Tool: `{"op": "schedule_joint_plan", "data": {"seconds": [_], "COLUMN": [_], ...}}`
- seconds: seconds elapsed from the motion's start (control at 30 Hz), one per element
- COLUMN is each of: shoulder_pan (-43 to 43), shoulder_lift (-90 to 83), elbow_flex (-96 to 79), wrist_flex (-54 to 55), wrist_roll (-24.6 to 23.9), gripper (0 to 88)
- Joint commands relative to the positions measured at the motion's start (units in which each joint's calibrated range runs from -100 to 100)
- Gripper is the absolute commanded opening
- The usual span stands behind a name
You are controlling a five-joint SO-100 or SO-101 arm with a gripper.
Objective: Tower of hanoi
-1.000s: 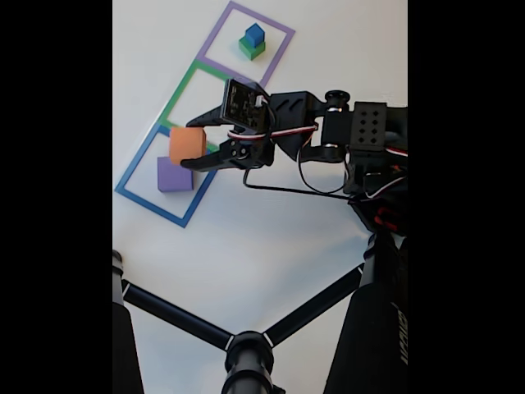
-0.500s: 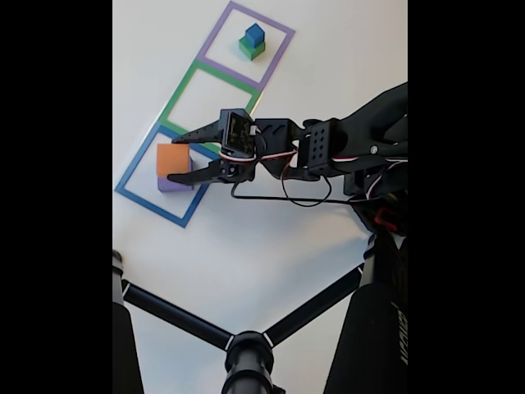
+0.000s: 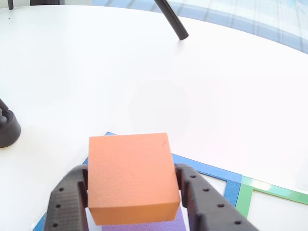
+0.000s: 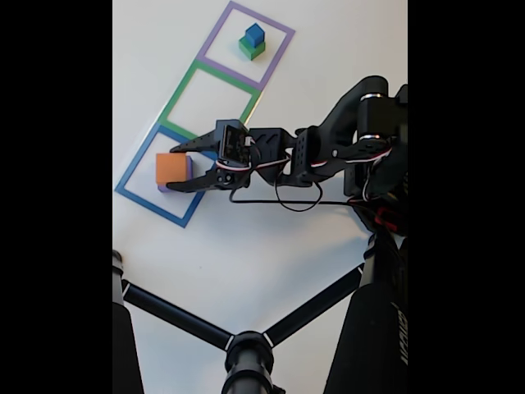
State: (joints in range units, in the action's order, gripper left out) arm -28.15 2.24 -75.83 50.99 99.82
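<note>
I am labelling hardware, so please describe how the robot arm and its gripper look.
The arm is matte black plastic, built from boxy segments with small round holes. Thin black, red and white cables loop beneath it. The gripper has two black tapered fingers dotted with rows of small holes.

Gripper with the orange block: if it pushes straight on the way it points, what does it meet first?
Likely the purple block right under the orange block held by the gripper; whether they already touch is unclear.
</note>
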Motion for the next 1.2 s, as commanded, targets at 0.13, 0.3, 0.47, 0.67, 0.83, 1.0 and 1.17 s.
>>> {"op": "schedule_joint_plan", "data": {"seconds": [0.13, 0.3, 0.47, 0.67, 0.83, 1.0, 1.17], "shoulder_pan": [0.15, 1.11, 1.30, 1.68, 1.68, 1.20, 1.40], "shoulder_lift": [2.41, 4.50, 5.72, 6.60, 7.09, 7.90, 8.86], "elbow_flex": [2.56, 3.19, 3.47, 3.83, 4.01, 4.28, 5.28], "wrist_flex": [2.70, 3.99, 4.32, 4.40, 4.40, 5.45, 5.45], "wrist_roll": [0.18, 0.18, 0.18, 0.18, 0.18, 0.18, 0.18], "gripper": [10.3, 10.3, 10.3, 10.3, 11.7, 12.8, 14.3]}}
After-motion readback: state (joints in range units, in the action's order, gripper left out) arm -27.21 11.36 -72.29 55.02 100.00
